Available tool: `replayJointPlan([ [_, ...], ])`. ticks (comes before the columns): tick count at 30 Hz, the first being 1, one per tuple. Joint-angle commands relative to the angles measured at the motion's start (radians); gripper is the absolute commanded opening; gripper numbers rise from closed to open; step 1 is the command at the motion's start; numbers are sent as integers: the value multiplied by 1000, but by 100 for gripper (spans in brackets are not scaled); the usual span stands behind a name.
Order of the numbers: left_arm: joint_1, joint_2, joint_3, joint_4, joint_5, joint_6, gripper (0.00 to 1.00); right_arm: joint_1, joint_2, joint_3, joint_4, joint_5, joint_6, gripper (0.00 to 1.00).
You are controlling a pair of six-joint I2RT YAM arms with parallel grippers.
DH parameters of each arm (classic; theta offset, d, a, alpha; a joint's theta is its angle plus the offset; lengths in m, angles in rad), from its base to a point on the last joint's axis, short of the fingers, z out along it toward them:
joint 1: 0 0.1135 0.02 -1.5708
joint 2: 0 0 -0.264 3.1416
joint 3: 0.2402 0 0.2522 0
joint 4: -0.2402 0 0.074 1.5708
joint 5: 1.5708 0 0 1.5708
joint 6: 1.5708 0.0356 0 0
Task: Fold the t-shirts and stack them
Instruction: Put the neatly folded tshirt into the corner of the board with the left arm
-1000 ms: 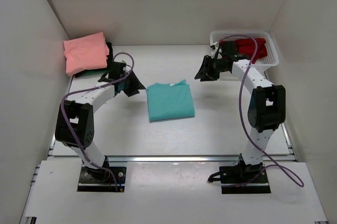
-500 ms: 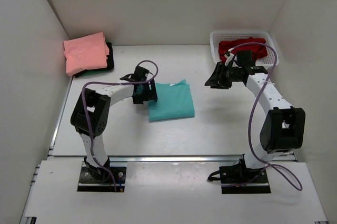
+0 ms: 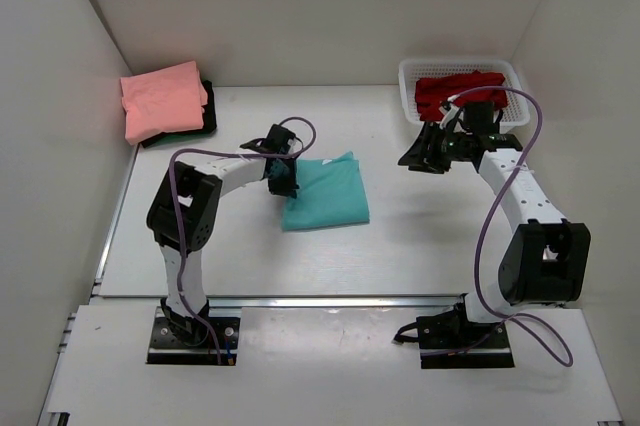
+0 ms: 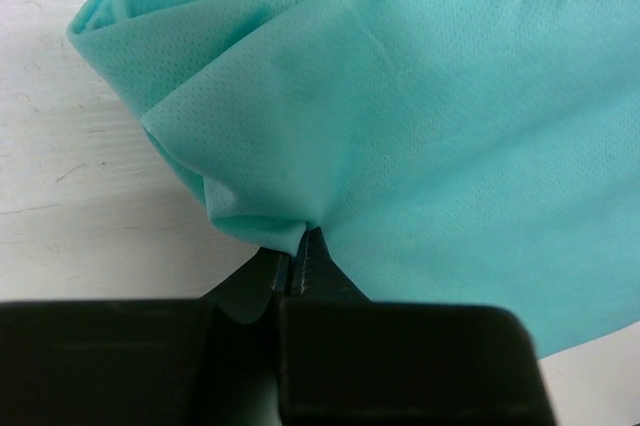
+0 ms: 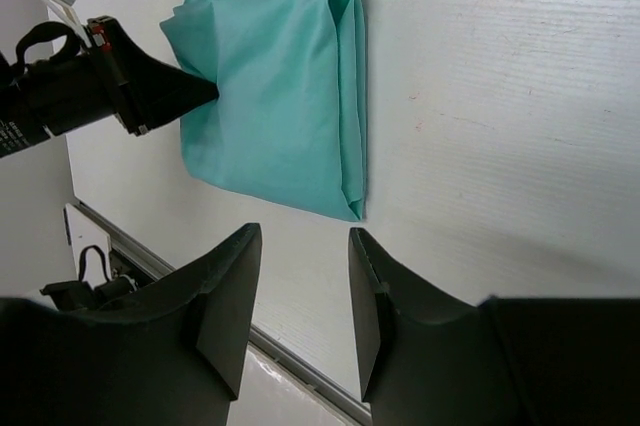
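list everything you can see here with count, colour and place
teal t-shirt: 1, teal, middle of table
pink t-shirt: 1, salmon pink, far left corner, atop dark one
dark t-shirt: 1, very dark, under the pink one
red t-shirt: 1, red, in basket
basket: 1, white mesh, far right corner
table: 1, white
left fingers: 2, black, shut on teal t-shirt's left edge
right fingers: 2, black, open, empty, near basket

1. The folded t-shirt (image 3: pixel 325 193) lies mid-table (image 3: pixel 420 236), between my two pincers.
2. My left pincer (image 3: pixel 284 179) touches its 9 o'clock edge.
3. My right pincer (image 3: pixel 418 153) is at its 2 o'clock, apart from it.
4. The stacked t-shirts (image 3: pixel 163 101) lie in the table's 10 o'clock corner.
5. The basket (image 3: pixel 465 68), with a t-shirt inside (image 3: pixel 455 89), is in the 2 o'clock corner.
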Motion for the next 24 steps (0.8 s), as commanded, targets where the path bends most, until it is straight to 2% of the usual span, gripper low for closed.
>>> replayJointPlan([
  [1, 16, 62, 2, -181, -42, 95, 0, -9, -38, -6, 32, -34, -4, 37],
  [4, 67, 40, 137, -226, -187, 165, 0, -45, -61, -23, 22, -40, -2, 37],
  [10, 183, 141, 548, -348, -312, 303, 0, -106, -165, -59, -60, -14, -21, 35],
  [15, 281, 212, 726, -357, -338, 371, 0, -132, -229, -115, -76, -25, -2, 33],
  [24, 337, 306, 1014, -274, -383, 422, 0, -166, -278, -160, -155, -23, -4, 31],
])
